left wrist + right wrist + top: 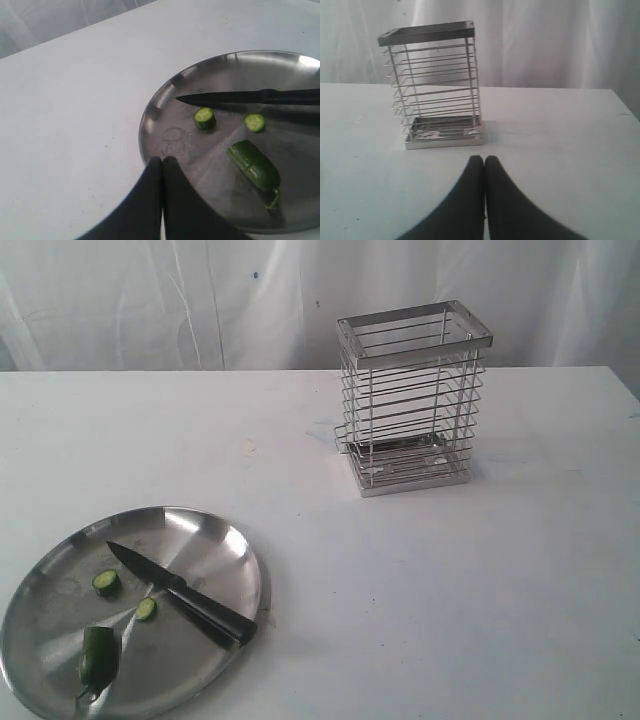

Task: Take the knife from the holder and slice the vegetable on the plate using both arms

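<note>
The steel plate (pixel 215 540) lies at the front left of the table. The knife (pixel 185 593) rests on it, blade pointing toward the far left, handle over the right rim. The dark green vegetable (pixel 98 657) lies near the plate's front, with two thin slices (pixel 107 583) (pixel 146 609) beside the blade. The wire holder (pixel 412 398) stands empty at the back centre. In the left wrist view my left gripper (pixel 162 160) is shut and empty at the plate's (pixel 160 110) rim, apart from the vegetable (pixel 255 167) and knife (pixel 240 97). My right gripper (pixel 484 160) is shut and empty, short of the holder (pixel 435 85).
A white cloth backdrop hangs behind the white table (pixel 450 590). The table's far edge runs behind the holder, and its right edge shows at the far right. Neither arm appears in the exterior view.
</note>
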You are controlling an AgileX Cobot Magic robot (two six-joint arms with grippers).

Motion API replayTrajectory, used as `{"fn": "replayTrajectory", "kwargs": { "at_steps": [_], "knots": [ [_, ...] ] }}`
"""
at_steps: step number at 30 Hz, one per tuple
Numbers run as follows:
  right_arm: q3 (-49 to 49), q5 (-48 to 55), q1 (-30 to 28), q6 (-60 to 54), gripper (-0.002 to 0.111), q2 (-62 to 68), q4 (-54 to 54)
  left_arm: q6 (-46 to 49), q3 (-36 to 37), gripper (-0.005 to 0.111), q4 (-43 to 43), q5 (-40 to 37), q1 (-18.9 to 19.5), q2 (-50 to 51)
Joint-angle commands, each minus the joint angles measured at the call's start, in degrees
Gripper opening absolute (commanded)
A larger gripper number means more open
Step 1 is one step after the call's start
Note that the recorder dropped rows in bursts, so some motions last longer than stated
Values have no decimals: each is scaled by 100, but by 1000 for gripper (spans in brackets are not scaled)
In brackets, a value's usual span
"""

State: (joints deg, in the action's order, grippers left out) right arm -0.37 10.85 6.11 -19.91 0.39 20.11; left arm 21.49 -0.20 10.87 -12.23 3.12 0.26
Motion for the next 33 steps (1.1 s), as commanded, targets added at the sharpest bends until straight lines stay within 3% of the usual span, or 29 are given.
{"fn": "replayTrajectory", "kwargs": {
  "at_steps": [1, 10, 11, 12, 13, 14, 16, 22, 33],
  "knots": [
    [37, 771, -865, 631, 0, -39, -505, -7, 20, 0, 30, 26, -44, -26],
    [37, -102, -1021, 532, 0, -39, -1047, -7, 20, 0, 30, 26, -44, -26],
    [37, -88, -1021, 234, 0, -39, -1374, -7, 20, 0, 30, 26, -44, -26],
    [37, 490, -1021, -985, 0, -39, -2539, -7, 20, 0, 30, 26, -44, -26],
    [37, 889, -1021, -1398, 0, -39, -2823, -7, 20, 0, 30, 26, -44, -26],
    [37, 1541, -1021, -1192, 0, -39, -2384, -7, 20, 0, 30, 26, -44, -26],
    [37, 1473, -1010, -240, 0, -39, -1911, -7, 20, 0, 30, 26, -44, -26],
    [37, 991, -1010, -332, 0, -39, -458, -7, 20, 0, 30, 26, -44, -26],
    [37, 991, -1010, -332, 0, -39, -211, -7, 20, 0, 30, 26, -44, -26]
  ]
}}
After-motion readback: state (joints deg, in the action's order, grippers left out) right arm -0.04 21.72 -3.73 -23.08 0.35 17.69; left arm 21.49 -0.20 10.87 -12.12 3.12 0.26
